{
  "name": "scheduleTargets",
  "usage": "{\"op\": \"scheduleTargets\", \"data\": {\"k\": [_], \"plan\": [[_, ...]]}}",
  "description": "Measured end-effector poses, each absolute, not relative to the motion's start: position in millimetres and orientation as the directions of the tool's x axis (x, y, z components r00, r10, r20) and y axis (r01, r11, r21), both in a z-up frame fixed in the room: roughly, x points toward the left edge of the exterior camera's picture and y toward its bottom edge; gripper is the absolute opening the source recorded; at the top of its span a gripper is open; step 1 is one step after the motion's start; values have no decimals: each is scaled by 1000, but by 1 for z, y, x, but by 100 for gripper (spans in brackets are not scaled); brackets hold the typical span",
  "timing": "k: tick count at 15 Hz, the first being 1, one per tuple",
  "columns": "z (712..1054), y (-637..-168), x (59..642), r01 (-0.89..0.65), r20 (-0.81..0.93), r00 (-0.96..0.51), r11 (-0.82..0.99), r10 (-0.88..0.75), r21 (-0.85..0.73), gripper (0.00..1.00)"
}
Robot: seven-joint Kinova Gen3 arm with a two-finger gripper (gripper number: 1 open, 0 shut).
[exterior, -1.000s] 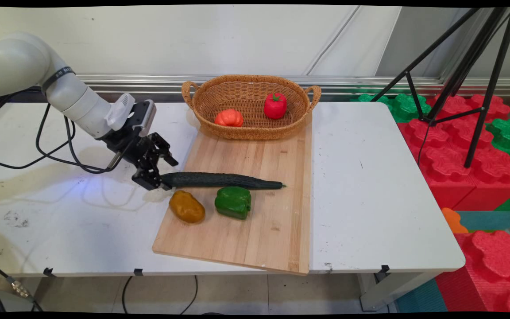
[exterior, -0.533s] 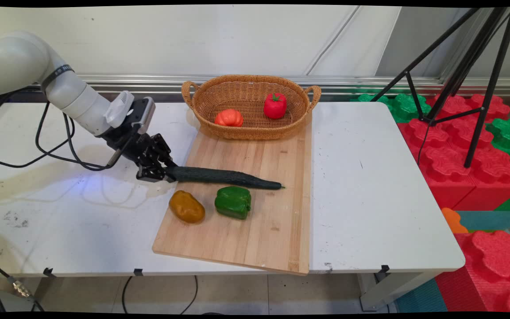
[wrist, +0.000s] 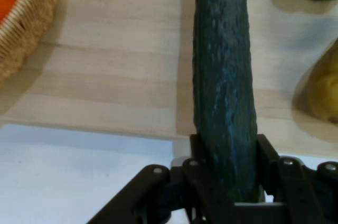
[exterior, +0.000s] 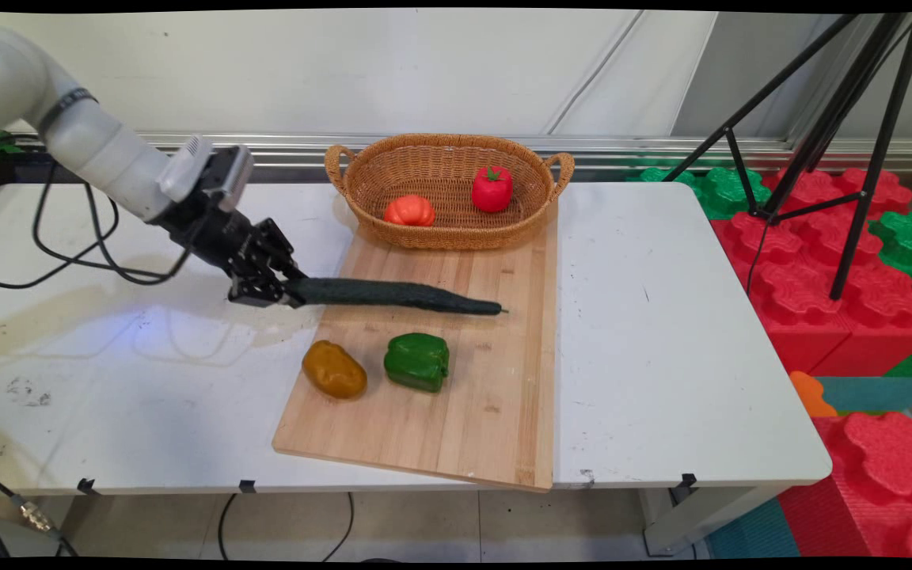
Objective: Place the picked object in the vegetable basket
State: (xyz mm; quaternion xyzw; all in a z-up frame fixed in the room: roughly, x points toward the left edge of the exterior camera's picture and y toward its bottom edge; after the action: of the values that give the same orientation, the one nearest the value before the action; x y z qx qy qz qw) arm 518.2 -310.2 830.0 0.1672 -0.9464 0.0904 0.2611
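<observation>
A long dark green cucumber (exterior: 393, 295) hangs level above the wooden cutting board (exterior: 472, 412), held by its left end. My gripper (exterior: 278, 291) is shut on that end, at the board's left edge. In the hand view the cucumber (wrist: 224, 92) runs straight up from between my fingers (wrist: 266, 152), and the gripper (wrist: 226, 182) clamps its thick end. Below it on the board lie a brownish-yellow potato (exterior: 334, 369) and a green bell pepper (exterior: 417, 361).
A wicker basket (exterior: 535, 170) at the board's far end holds an orange tomato (exterior: 409, 210) and a red pepper-like fruit (exterior: 492, 188). Black cables (exterior: 76, 245) hang from the arm at left. A black tripod (exterior: 836, 119) and foam blocks (exterior: 820, 261) stand right of the table.
The gripper closed on the cucumber's left end and lifted it up and slightly left, off the board. The potato, the pepper and the basket have not moved.
</observation>
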Motion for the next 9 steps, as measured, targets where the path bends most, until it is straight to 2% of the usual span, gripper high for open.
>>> {"op": "scheduleTargets", "data": {"k": [9], "plan": [[895,-299,543,-405,602,-753,908,-266,-105,0]]}}
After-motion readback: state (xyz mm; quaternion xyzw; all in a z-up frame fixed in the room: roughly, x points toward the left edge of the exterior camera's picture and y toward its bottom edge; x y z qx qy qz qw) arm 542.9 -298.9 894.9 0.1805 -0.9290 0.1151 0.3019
